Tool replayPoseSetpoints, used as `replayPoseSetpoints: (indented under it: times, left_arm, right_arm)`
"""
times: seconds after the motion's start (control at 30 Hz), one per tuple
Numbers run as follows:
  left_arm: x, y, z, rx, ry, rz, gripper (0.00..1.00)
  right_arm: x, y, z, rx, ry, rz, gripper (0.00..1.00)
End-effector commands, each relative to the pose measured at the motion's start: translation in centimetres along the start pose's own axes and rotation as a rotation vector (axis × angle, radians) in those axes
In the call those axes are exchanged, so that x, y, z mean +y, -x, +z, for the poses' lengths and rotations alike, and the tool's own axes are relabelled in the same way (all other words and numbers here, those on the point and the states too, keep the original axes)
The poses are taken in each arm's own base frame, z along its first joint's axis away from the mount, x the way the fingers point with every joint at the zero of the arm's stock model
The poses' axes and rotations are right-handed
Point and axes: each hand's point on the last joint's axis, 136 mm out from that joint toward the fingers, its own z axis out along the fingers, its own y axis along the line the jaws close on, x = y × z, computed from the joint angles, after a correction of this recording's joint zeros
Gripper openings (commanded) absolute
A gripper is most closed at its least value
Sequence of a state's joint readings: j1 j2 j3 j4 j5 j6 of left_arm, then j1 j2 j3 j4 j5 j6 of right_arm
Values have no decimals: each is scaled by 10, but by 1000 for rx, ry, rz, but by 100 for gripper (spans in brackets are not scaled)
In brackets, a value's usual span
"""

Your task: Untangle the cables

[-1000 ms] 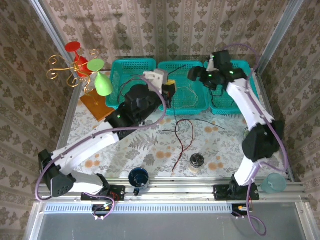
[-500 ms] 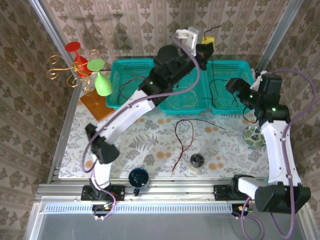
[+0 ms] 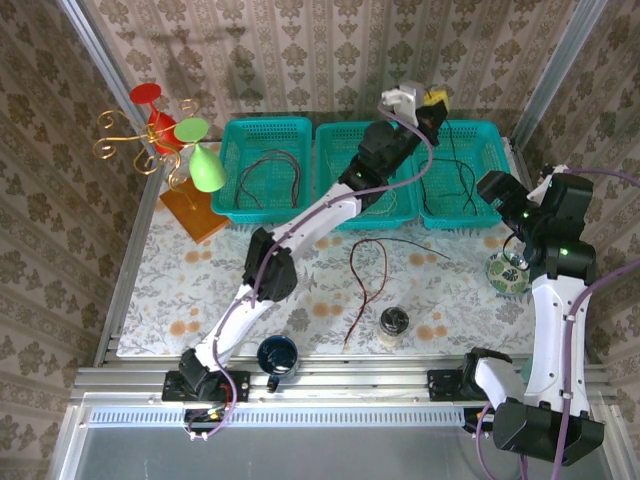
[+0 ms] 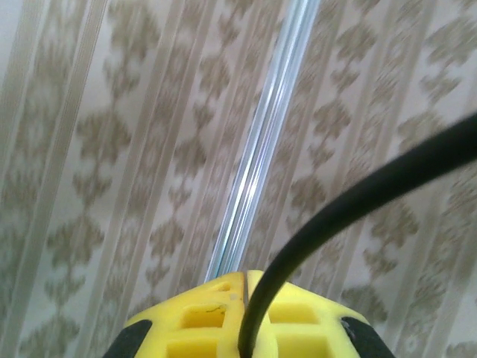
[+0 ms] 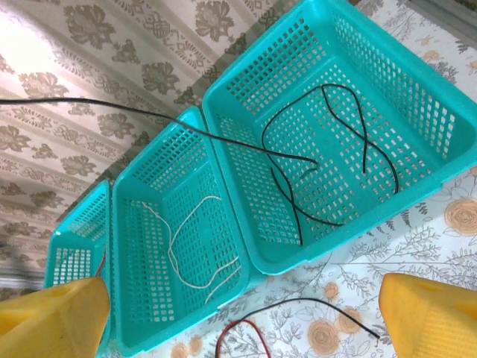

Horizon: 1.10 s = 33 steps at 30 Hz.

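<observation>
My left gripper [image 3: 432, 100] is raised above the back of the right basket [image 3: 492, 130], near the wall. Its yellow fingers [image 4: 209, 313] are shut on a black cable [image 4: 358, 198], which hangs down into that basket [image 5: 417, 179] over two other black cables [image 5: 335, 149]. A white cable [image 5: 186, 246] lies in the middle basket [image 3: 330, 128]. A dark red cable [image 3: 265, 170] lies in the left basket [image 3: 232, 130]. On the table, a red cable [image 3: 365, 270] lies crossed with a black one [image 5: 328, 302]. My right gripper [image 5: 242, 317] hovers open by the right basket's front edge, holding nothing.
A wire stand with coloured cups [image 3: 165, 140] occupies the back left corner. Near the front edge sit a dark blue cup [image 3: 277, 355] and a small jar [image 3: 394, 322]. A patterned bowl [image 3: 508, 272] sits at the right, beside my right arm.
My left arm has swung from the middle basket over to the right basket, carrying the black cable. My right arm has pulled back to the right, away from the basket.
</observation>
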<state>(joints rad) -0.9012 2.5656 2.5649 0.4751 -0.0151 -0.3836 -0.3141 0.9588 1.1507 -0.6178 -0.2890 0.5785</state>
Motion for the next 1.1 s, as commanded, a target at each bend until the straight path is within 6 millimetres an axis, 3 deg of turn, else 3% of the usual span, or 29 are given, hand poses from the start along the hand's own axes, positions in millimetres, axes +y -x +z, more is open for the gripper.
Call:
replayPoseSetpoints:
  times: [0.0, 0.13, 0.27, 0.33, 0.53, 0.77, 0.9, 1.07]
  left_arm:
    - [9, -53, 0, 96, -4, -91, 0]
    - [25, -110, -12, 301, 109, -38, 0]
    - [30, -140, -25, 404, 139, -97, 0]
    - [26, -144, -27, 413, 123, -116, 0]
    - [13, -150, -30, 431, 72, -132, 0]
    - [12, -151, -31, 438, 67, -137, 0]
    - [11, -150, -31, 441, 64, -136, 0]
    - [10, -149, -31, 444, 58, -134, 0]
  right_arm:
    - [-3, -9, -2, 35, 5, -8, 94]
    - [-3, -9, 0, 42, 5, -4, 94]
    - [2, -10, 10, 54, 57, -26, 95]
    - [12, -10, 18, 76, 116, -24, 95]
    - [42, 14, 55, 75, 278, -7, 94]
    - [73, 14, 105, 168, 355, -50, 92]
    - [83, 9, 127, 207, 361, -72, 92]
    - [85, 22, 148, 175, 329, -62, 87]
